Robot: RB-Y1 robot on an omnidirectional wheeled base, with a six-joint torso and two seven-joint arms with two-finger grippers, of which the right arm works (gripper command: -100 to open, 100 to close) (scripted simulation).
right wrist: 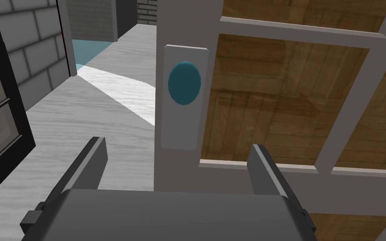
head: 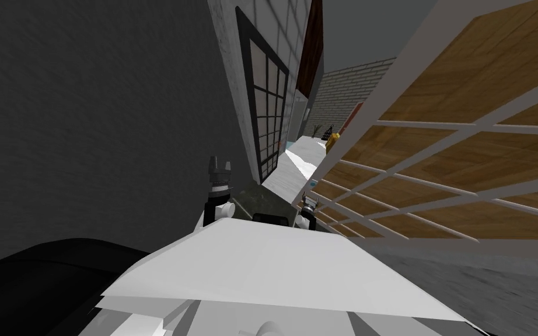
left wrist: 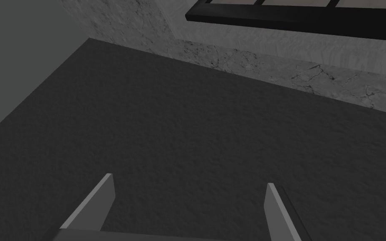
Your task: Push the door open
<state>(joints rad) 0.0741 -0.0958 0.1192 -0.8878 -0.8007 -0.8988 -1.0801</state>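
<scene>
The door (head: 437, 124) is a light grey grid of bars around panes, with wood boards seen through them. It slants across the right of the head view. Its free edge carries a grey plate with a teal oval knob (right wrist: 183, 82). My right gripper (head: 309, 201) (right wrist: 177, 143) is open, close in front of that edge just below the plate, and whether it touches the door cannot be told. My left gripper (head: 220, 163) (left wrist: 190, 180) is open and empty over the dark floor (left wrist: 167, 125), off to the left of the door.
Past the door's edge a pale floor strip (head: 297, 169) runs ahead between the door and a grey brick wall with a black-framed window (head: 268, 111). A small yellow thing (head: 333, 140) stands at the far end. A cracked grey wall base (left wrist: 271, 71) lies ahead of the left gripper.
</scene>
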